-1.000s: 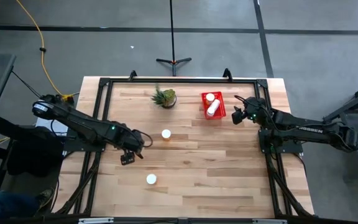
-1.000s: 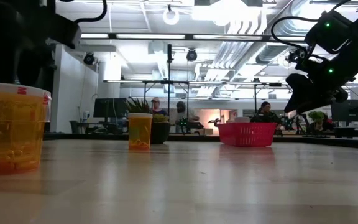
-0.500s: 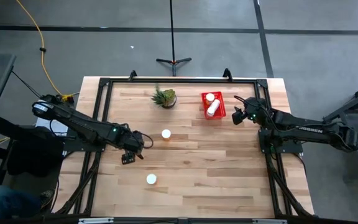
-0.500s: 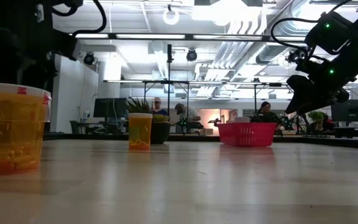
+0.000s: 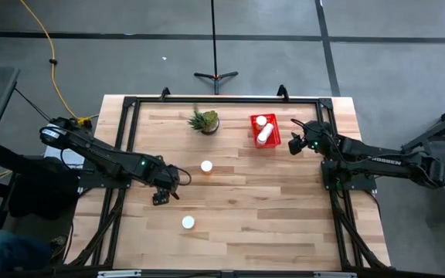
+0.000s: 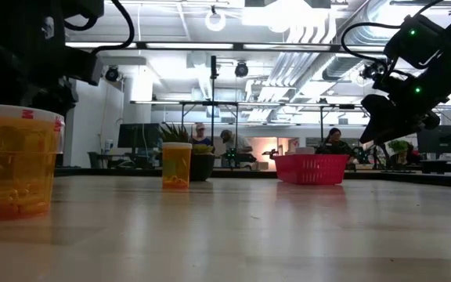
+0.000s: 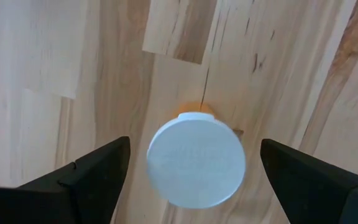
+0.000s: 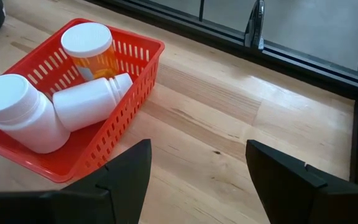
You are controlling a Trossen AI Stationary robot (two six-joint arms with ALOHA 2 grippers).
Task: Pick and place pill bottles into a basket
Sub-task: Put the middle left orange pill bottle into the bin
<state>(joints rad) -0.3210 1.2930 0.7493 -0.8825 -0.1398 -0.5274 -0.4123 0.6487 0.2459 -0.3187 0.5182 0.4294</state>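
Observation:
Two pill bottles with white caps stand upright on the wood table: one near the middle (image 5: 206, 166) and one nearer the front edge (image 5: 188, 222), which is large at the left in the low view (image 6: 14, 160). My left gripper (image 5: 161, 198) is open and points down. Its fingers stand apart on either side of a third white-capped bottle (image 7: 196, 163), above it, in the left wrist view. The red basket (image 5: 276, 140) stands at the far right and holds one orange bottle (image 8: 91, 50) and two white bottles (image 8: 55, 109). My right gripper (image 5: 293, 146) is open and empty, just right of the basket.
A small green potted plant (image 5: 205, 120) stands at the far side, left of the basket. A black frame rail (image 5: 222, 100) runs around the table. People sit in the room behind the table in the low view (image 6: 333, 141). Bare wood (image 5: 269, 208) lies at the near right.
My left arm has come down a little over a white-capped bottle, with its fingers still open. My right arm and the bottles have kept still.

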